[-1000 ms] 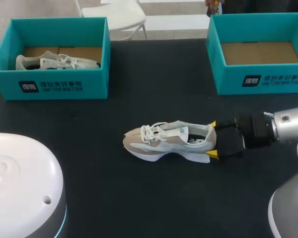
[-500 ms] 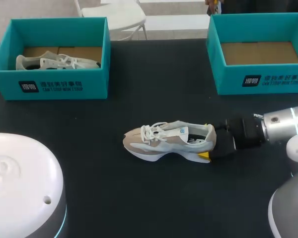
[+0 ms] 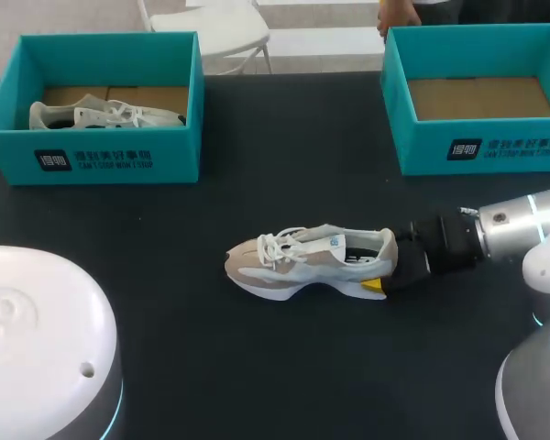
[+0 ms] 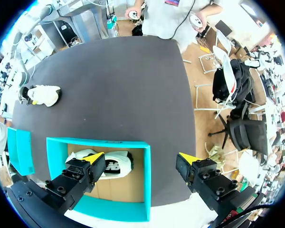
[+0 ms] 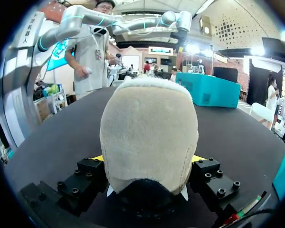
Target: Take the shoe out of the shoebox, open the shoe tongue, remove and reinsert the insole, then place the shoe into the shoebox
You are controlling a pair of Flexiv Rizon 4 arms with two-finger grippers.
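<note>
A white and beige shoe (image 3: 302,261) lies on its sole in the middle of the black table, toe to the left. My right gripper (image 3: 383,259) comes in from the right and has the heel between its fingers. In the right wrist view the beige heel (image 5: 149,137) fills the gap of that gripper (image 5: 147,159), and both yellow tips lie against its sides. My left gripper (image 4: 140,159) hangs open above the left teal shoebox (image 4: 99,141), holding nothing. From there the shoe (image 4: 43,95) looks small and far off.
The left shoebox (image 3: 92,156) at the back left holds a second white shoe (image 3: 105,115). A second teal shoebox (image 3: 481,147) stands at the back right with only its cardboard floor showing. White robot bases fill both near corners.
My right gripper slid left until its fingers came around the heel, then narrowed onto it. The shoe shifted a little to the left. The left gripper stayed put.
</note>
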